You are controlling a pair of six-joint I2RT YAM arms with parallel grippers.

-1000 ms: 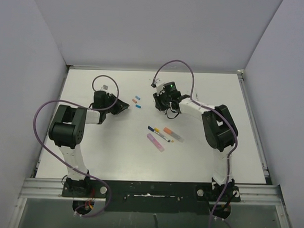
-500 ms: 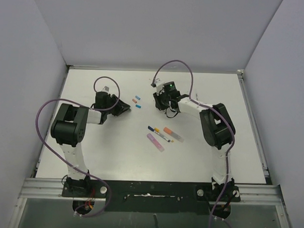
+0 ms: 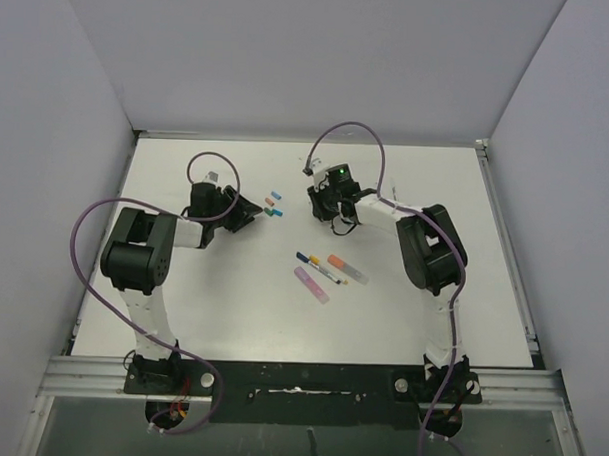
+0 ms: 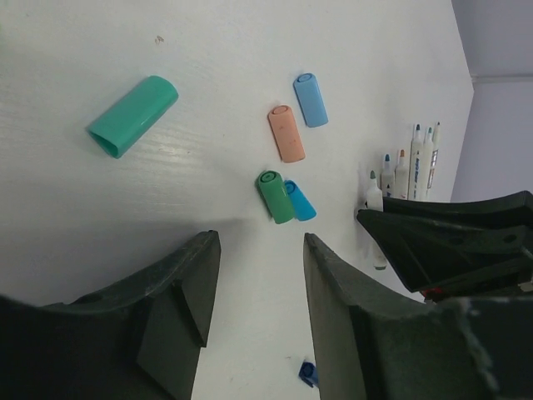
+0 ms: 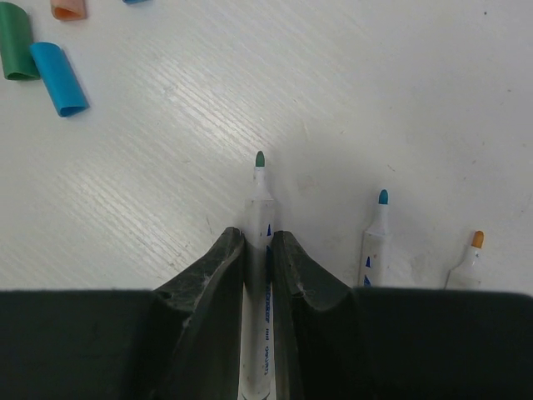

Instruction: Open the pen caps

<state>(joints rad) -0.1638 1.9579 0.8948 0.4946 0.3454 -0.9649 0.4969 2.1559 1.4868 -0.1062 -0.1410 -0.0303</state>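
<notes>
Grey walls close round a white desk (image 3: 231, 316) where loose pen caps lie just ahead of the left jaws, which stand wide apart and hold nothing. In the left wrist view a green cap (image 4: 275, 197) and a blue cap (image 4: 300, 201) lie touching side by side, just beyond the gap between those jaws. An orange cap (image 4: 286, 133) and a light blue cap (image 4: 310, 99) lie a little farther out, and a teal cap (image 4: 133, 116) lies apart to the left of that view. The right jaws are closed narrowly on the pale body of a green-tipped pen (image 5: 261, 250), its uncapped tip sticking out in front. Beside it lie a teal-tipped pen (image 5: 376, 242) and an orange-tipped pen (image 5: 468, 262), both flat on the desk and clear of the right jaws.
</notes>
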